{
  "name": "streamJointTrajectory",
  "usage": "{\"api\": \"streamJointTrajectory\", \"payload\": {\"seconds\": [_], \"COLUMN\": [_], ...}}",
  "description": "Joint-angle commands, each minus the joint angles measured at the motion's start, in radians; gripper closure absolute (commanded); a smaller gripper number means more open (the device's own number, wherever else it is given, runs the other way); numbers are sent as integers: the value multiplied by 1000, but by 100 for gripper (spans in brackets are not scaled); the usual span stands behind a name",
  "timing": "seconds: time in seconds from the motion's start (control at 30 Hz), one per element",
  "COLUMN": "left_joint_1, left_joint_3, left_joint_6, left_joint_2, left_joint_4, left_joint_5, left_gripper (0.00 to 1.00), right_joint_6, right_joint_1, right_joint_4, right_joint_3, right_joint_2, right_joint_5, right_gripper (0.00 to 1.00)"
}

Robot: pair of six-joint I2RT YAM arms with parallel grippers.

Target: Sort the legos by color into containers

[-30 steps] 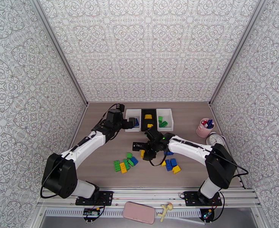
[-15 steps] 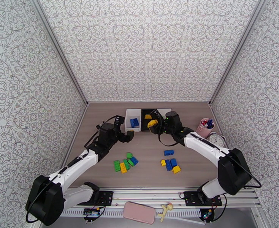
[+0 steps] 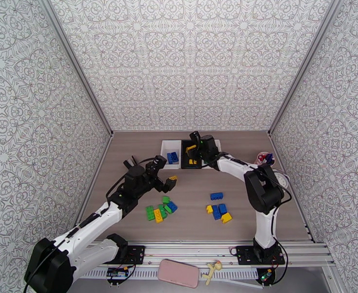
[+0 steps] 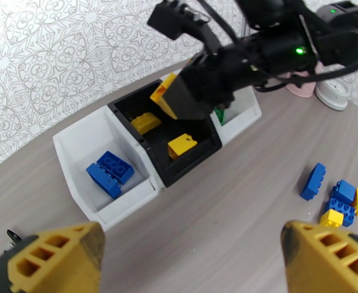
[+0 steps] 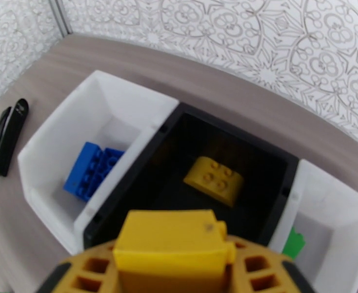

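Note:
Three joined containers stand at the back: a left white bin (image 3: pixel 170 153) holding blue legos (image 4: pixel 109 171), a black bin (image 3: pixel 185 161) holding two yellow legos (image 4: pixel 182 144), and a right white bin (image 5: pixel 320 225) with green in it. My right gripper (image 3: pixel 192 148) hovers over the black bin, shut on a yellow lego (image 5: pixel 171 240). My left gripper (image 3: pixel 165 181) is open and empty, above the table in front of the bins. On the table lie a green, yellow and blue pile (image 3: pixel 160 209), a lone blue brick (image 3: pixel 216 196) and a blue and yellow pile (image 3: pixel 219 212).
A pink pen cup (image 3: pixel 264 159) and a small white clock (image 3: pixel 279 177) stand at the right edge. A black pen-like object (image 5: pixel 6 135) lies left of the bins. Patterned walls close in the back and both sides.
My right arm has carried the yellow lego from mid-table up to above the black bin. My left arm has drawn back from the left white bin toward the near side, still open.

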Motion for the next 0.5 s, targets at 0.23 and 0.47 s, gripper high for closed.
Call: {"api": "streamJointTrajectory", "payload": {"seconds": [0.23, 0.47], "left_joint_1": [-10, -7], "left_joint_3": [-28, -32], "left_joint_6": [27, -9], "left_joint_2": [-26, -34], "left_joint_4": [19, 8], "left_joint_5": [12, -30], "left_gripper": [0, 0], "right_joint_6": [4, -31], "right_joint_1": [-23, -25], "right_joint_4": [-16, 52], "right_joint_3": [179, 137], "right_joint_2": [153, 96], "right_joint_5": [34, 12], "right_gripper": [63, 34]}}
